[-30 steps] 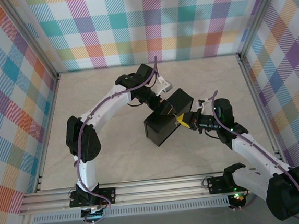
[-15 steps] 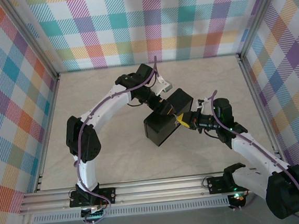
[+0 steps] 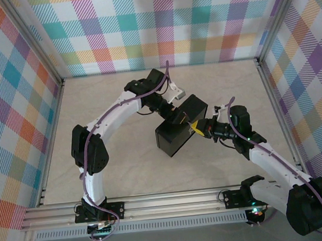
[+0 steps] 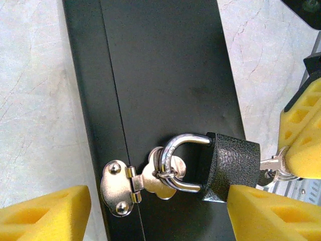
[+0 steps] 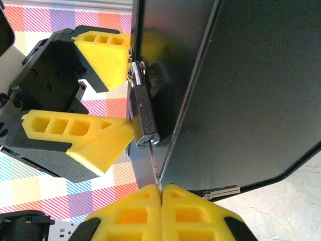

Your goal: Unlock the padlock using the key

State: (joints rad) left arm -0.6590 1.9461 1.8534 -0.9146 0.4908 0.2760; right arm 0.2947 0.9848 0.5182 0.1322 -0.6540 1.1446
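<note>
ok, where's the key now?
The key is centre of the right wrist view, pinched in the right gripper, tip at the padlock, beside the box.

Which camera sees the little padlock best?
The left wrist view: the padlock is big and clear, shackle and all. The right wrist view sees its narrow side, with the key at its end. The top view makes it too tiny.

walls point(image 3: 164, 24): pastel plaid cloth | tabletop point(image 3: 126, 174): pale marbled, perhaps stone-look | frame point(image 3: 168, 201): aluminium rails | light: even
</note>
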